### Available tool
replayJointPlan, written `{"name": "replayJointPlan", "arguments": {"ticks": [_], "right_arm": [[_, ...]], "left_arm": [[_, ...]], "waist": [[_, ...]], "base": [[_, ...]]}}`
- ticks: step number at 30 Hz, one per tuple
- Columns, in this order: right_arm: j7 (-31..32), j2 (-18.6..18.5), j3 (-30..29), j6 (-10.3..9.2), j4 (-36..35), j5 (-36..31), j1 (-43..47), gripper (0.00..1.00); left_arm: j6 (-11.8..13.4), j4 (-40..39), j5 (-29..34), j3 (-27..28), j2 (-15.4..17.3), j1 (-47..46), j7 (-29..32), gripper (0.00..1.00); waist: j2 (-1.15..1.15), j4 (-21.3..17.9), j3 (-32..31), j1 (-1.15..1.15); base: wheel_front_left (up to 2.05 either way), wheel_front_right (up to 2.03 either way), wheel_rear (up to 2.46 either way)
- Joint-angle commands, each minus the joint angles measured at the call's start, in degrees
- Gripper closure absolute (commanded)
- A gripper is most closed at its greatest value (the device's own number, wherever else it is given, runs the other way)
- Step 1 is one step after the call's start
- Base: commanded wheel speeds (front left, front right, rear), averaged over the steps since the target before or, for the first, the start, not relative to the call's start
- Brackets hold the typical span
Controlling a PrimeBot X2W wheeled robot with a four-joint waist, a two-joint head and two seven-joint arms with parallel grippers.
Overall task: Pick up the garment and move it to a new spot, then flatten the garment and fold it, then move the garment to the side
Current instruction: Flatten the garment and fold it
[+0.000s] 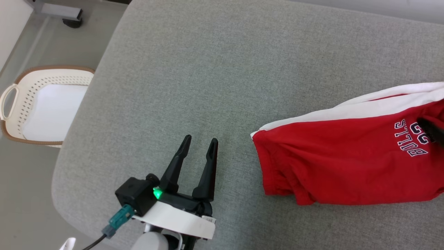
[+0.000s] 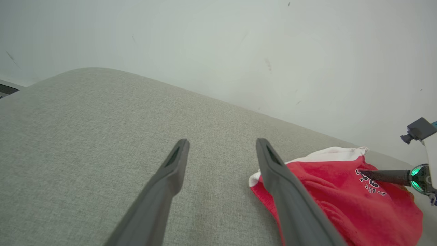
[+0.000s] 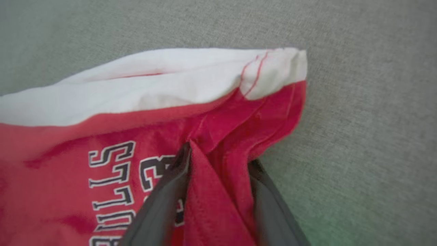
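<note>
The garment (image 1: 340,156), red shorts with a white band and dark lettering, lies crumpled at the right of the grey cushion (image 1: 208,69). My right gripper (image 3: 220,155) is down on its right end, near the lettering. Its fingers stand apart with a raised fold of red cloth between them, and the jaws are closing. One dark right fingertip (image 1: 432,130) shows at the frame's edge, and again from the side over the garment (image 2: 341,198) as a finger (image 2: 382,176). My left gripper (image 1: 201,139) hovers open and empty over bare cushion, left of the garment (image 3: 102,136).
A white perforated basket (image 1: 48,74) with a brown rim stands on the floor to the left of the cushion. A dark furniture foot (image 1: 71,21) is at the far left. A pale wall (image 2: 239,41) rises behind the cushion. Bare cushion stretches between my left gripper (image 2: 222,140) and the garment.
</note>
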Motion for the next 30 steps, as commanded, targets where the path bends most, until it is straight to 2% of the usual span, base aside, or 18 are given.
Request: {"name": "replayJointPlan", "arguments": {"ticks": [1, 7, 11, 16, 21, 25, 30], "right_arm": [[2.0, 2.1, 2.1, 0.61, 1.6, 0.0, 3.9, 1.0], [-2.5, 2.0, -1.9, 0.28, 2.7, -1.0, 4.0, 1.0], [-5.8, 2.9, -4.7, 0.28, 3.4, -0.4, 4.7, 1.0], [-8.7, 4.0, -8.9, 0.28, 4.4, 1.1, 7.4, 1.0], [-11.2, 3.8, -12.8, 0.28, 5.0, 1.6, 10.6, 1.0], [-12.3, 4.8, -14.9, 0.28, 3.5, 0.7, 12.1, 1.0], [-10.4, 7.3, -15.7, 0.29, -0.3, 0.3, 12.3, 1.0]], "left_arm": [[0.3, 0.1, -0.4, 0.1, 0.1, 0.6, 0.0, 0.0], [-0.3, 1.6, 1.5, 0.6, 0.1, 0.8, 0.0, 0.0], [-1.5, 3.0, 3.7, 1.8, 0.1, 1.9, 0.0, 0.0], [-3.1, 4.4, 5.7, 3.5, 0.1, 3.7, 0.0, 0.0], [-3.6, 4.7, 6.3, 4.5, 0.2, 5.0, 0.0, 0.0], [-3.9, 4.8, 6.3, 4.5, 0.1, 5.5, 0.0, 0.0], [-4.1, 5.3, 5.9, 4.1, 0.1, 5.7, 0.0, 0.0]], "waist": [[0.0, -0.2, -0.2, 0.0], [0.0, -2.1, -1.7, 0.0], [0.0, -4.4, -3.6, 0.0], [0.0, -7.5, -6.3, 0.0], [0.0, -9.6, -8.0, 0.0], [0.0, -10.6, -8.5, 0.0], [0.0, -11.4, -8.8, 0.0]], "base": [[0.0, 0.0, 0.0], [0.0, 0.0, 0.0], [0.0, 0.0, 0.0], [0.0, 0.0, 0.0], [0.0, 0.0, 0.0], [0.0, 0.0, 0.0], [0.0, 0.0, 0.0]]}}
